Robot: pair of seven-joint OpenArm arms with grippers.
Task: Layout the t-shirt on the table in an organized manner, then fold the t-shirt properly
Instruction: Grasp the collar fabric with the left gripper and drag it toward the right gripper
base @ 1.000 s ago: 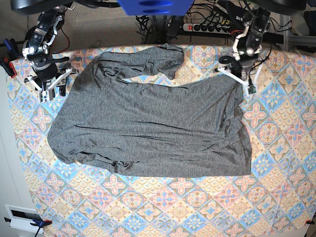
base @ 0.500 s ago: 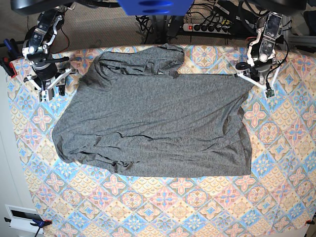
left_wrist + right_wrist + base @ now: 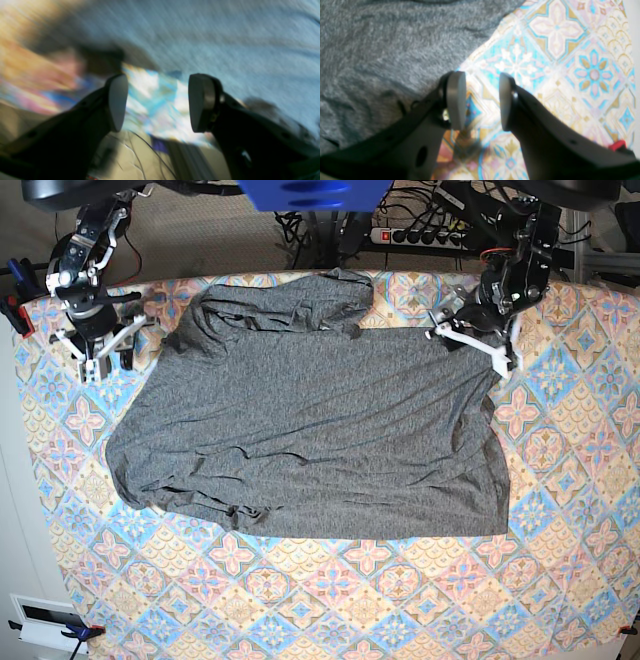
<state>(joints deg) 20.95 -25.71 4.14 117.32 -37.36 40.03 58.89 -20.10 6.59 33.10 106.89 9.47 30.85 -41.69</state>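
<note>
The t-shirt (image 3: 310, 435) lies spread mid-frame on the surface (image 3: 400, 600), bare cloth along the bottom. Left claw (image 3: 156, 102) gapes, blurred, at its upper-right edge; right claw (image 3: 480, 100), apart, hovers upper left.

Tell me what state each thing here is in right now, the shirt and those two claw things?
t-shirt: spread out on the table, wrinkled, top edge bunched, not folded.
left gripper: open, holding nothing.
right gripper: open, holding nothing, beside the shirt's edge.
</note>
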